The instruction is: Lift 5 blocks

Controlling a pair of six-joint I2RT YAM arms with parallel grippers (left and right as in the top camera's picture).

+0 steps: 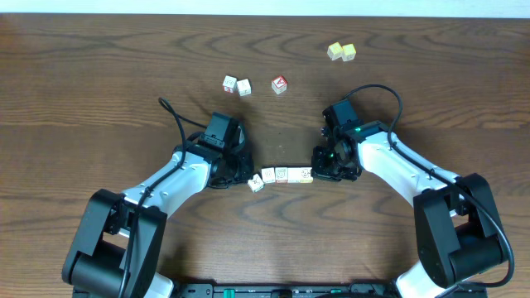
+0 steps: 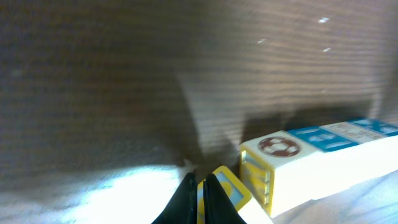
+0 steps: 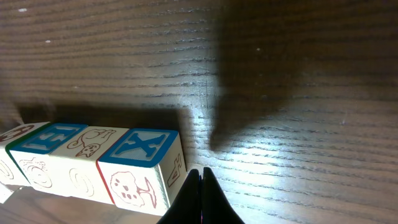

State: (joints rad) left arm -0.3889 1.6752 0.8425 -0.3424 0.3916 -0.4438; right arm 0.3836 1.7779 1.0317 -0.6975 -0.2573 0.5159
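Observation:
Several cream alphabet blocks stand side by side in a short row at the table's middle front. My left gripper is shut at the row's left end. Its tips sit against a tilted yellow-bordered block, next to a block with a ring print. My right gripper is shut at the row's right end. Its tips lie beside the end face of the blue X block. Neither gripper has anything between its fingers. The row rests on the table.
Two more cream blocks lie farther back, with a red-faced cube to their right. Two plain yellow cubes sit at the back right. Both arms reach in from the front edge over the dark wooden table.

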